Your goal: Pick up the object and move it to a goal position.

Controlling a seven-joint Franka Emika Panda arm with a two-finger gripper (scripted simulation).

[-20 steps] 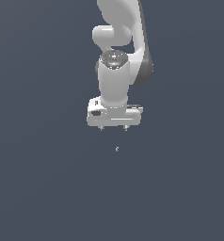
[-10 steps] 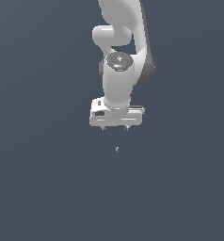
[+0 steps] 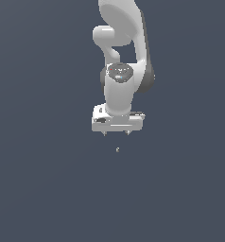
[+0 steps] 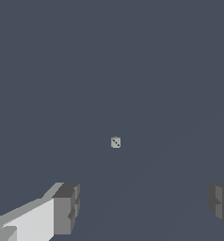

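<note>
I note gripper [image 3: 116, 133] lower than a second ago — fingers spread, nothing held; object [image 3: 117, 150] at 6 o'clock, ungrasped.

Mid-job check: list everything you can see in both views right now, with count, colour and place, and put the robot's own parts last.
object: one, pale grey with dark marks, tiny, below the gripper and apart from it; in the wrist view it lies ahead of the gap between the fingers.
background: one, plain dark blue-grey, fills both views.
arm: one, white with dark joints, comes down from the top of the exterior view.
gripper: one, white, open, holding nothing.
fingers: two, grey pads, wide apart in the wrist view.
</note>
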